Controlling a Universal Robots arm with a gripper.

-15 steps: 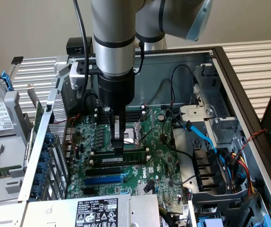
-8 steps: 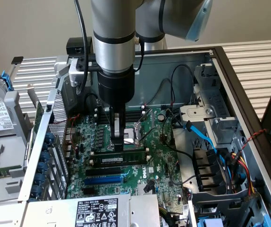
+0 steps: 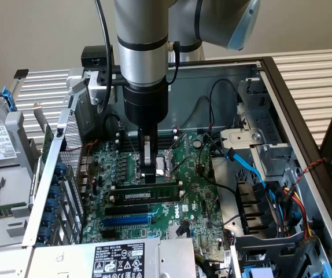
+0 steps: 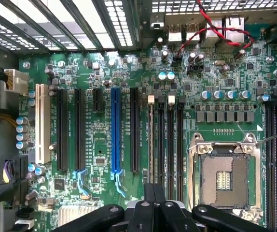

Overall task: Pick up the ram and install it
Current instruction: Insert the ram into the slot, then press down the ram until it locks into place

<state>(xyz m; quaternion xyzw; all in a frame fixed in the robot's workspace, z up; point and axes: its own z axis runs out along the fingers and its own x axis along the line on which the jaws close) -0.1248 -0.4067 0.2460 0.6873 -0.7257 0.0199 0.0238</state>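
Fingers (image 3: pixel 148 172) closed, pressing down on ram (image 3: pixel 144 189) lying in slot near CPU socket (image 3: pixel 165 164); ram apparently placed, full seating unclear.

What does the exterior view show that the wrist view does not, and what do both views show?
Exterior view only: the arm above the open case, the power supply label and the blue cable on the exterior view's right.

Wrist view only: the white slot.

Both: the gripper, shut, low over the ram standing in a memory slot, the blue slot and the empty processor socket.
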